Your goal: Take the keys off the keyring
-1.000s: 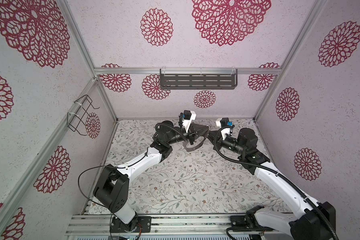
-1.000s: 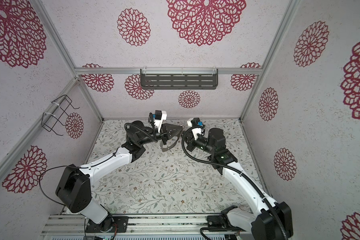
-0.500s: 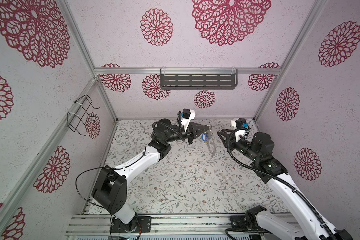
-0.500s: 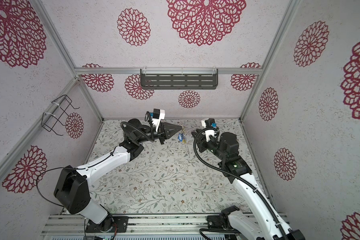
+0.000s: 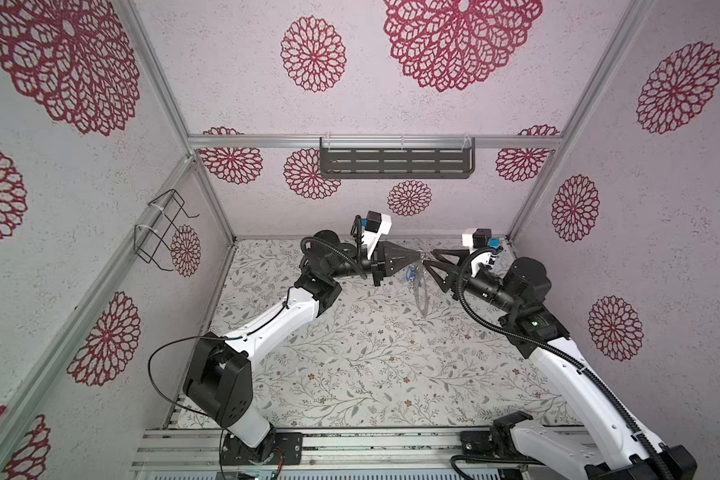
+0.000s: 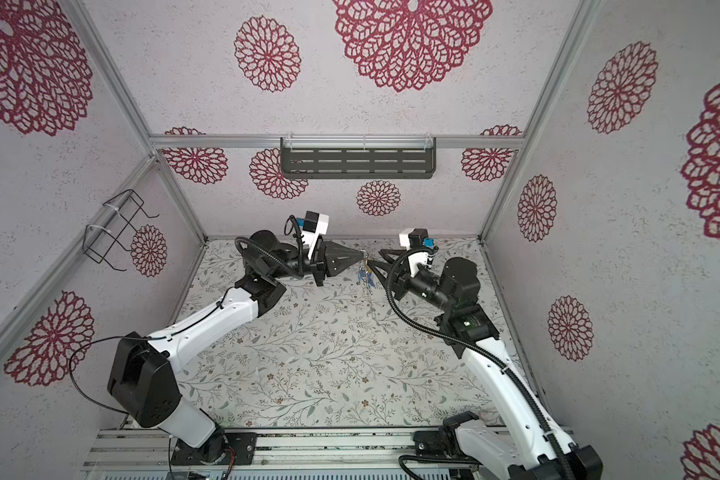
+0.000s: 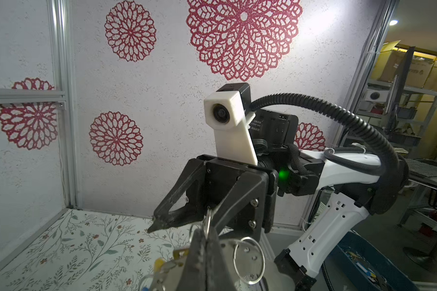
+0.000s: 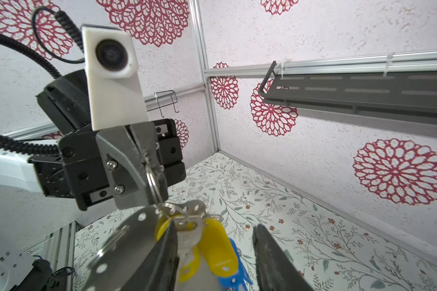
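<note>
Both top views are bright and evenly lit, with barely any shadow on the pale floral-print table mat [image 5: 350, 353], though the silver aluminium frame posts [image 5: 155, 83] splay outward at the edges (wide-lens distortion). In the left wrist view glare whitens the textured white wall [image 7: 333, 35] near a bright ceiling lamp [image 7: 393, 22]; in the right wrist view the yellow plastic key tags [image 8: 217, 247] and flat grey metal keyring plate [image 8: 126, 241] are blurred at close range.

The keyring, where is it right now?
In a top view the keyring hangs in the air near the middle, toward the back wall, from the shut left gripper, with the open right gripper right beside it.
</note>
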